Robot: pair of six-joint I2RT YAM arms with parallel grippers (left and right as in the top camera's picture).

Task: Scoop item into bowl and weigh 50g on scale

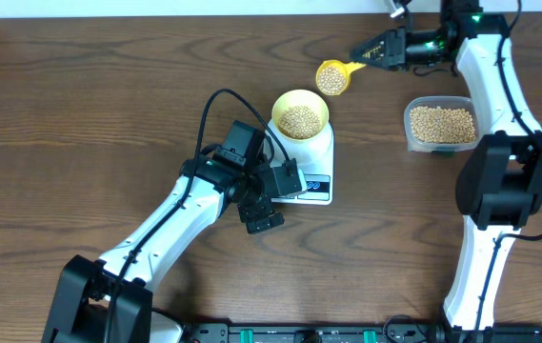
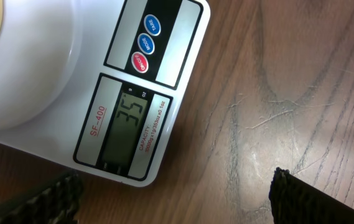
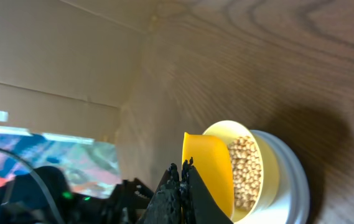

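35 showing on scale (image 2: 71,87), so short: right fingers (image 1: 366,50) clamp loaded scoop (image 1: 332,76) at 1 o'clock of bowl (image 1: 300,119); left fingers (image 2: 46,202) wide, empty, framing display (image 2: 130,115)

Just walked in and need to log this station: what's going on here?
The right tool is shut on the handle of a yellow scoop, held full of beans just beside the pale yellow bowl. The bowl already has beans in it and sits on the white scale, whose display shows 35. The left tool hangs open over the table by the scale's front, holding nothing. A clear tub of more beans sits by the right arm.
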